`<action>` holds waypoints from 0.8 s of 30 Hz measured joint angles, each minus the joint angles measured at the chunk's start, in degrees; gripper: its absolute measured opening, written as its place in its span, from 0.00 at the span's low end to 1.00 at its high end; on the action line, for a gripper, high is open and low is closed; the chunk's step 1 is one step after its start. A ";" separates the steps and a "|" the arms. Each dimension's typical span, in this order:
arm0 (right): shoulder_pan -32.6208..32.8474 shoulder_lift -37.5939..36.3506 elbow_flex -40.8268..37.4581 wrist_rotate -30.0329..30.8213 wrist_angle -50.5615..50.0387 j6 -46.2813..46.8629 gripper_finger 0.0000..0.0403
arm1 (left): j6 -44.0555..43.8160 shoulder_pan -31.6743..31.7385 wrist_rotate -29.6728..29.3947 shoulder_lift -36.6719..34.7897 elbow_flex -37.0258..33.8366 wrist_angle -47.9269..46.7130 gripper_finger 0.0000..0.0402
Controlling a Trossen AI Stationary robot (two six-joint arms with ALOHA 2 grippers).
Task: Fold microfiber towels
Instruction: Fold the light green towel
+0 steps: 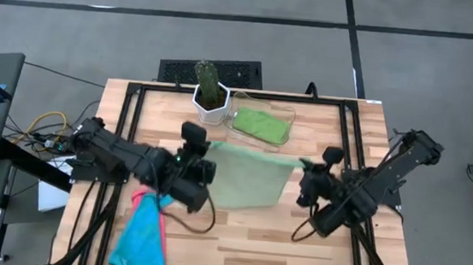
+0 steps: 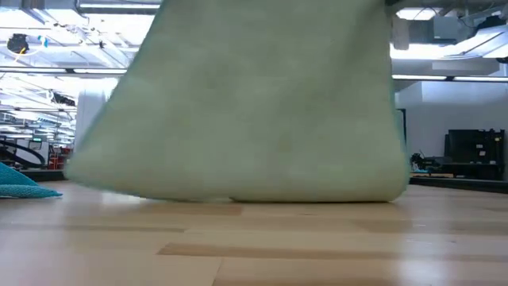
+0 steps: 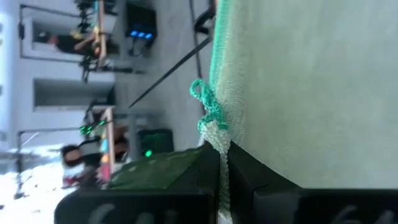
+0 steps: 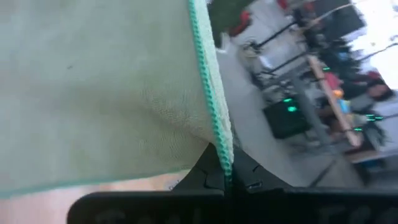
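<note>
A light green microfiber towel (image 1: 249, 181) hangs spread between my two grippers over the middle of the table. In the low view, the towel (image 2: 246, 103) fills most of the picture, and its lower edge (image 2: 238, 199) rests on the wood. My left gripper (image 1: 209, 150) is shut on one upper corner and my right gripper (image 1: 302, 166) on the other. A hot pink towel (image 1: 140, 200) and a turquoise towel (image 1: 143, 240) lie crumpled at the near left. Another green towel (image 1: 261, 124) lies in the clear tray. My left gripper (image 3: 225, 168) pinches the towel's upper corner (image 3: 219, 140) between its two fingers, just below a loose teal thread loop at the hem. The cloth hangs from there, its lower edge on the table. My right gripper (image 4: 227, 177) pinches the opposite upper corner (image 4: 222, 149) at the teal-stitched hem between its two fingers. The top edge runs between the two holds with a slight sag.
A cactus in a white pot (image 1: 210, 96) stands at the far edge, beside the clear tray (image 1: 288, 113). The turquoise towel (image 2: 20, 187) shows at the left in the low view. Bare wood (image 1: 278, 248) lies at the near right.
</note>
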 joint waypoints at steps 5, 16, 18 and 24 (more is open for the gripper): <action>-5.40 -3.55 0.00 6.28 -0.13 -5.17 0.02 | 7.07 8.15 -0.84 -0.57 0.02 2.33 0.00; -8.19 -6.36 0.00 10.64 -0.43 -7.05 0.02 | 22.30 18.08 -1.60 -0.64 0.02 20.03 0.00; -6.97 -6.12 0.00 10.61 -0.45 -5.53 0.02 | 19.72 17.04 -1.79 -0.64 0.02 20.25 0.00; 0.26 -4.92 0.00 3.80 1.76 1.55 0.02 | 2.19 10.22 3.85 -0.66 0.02 12.72 0.00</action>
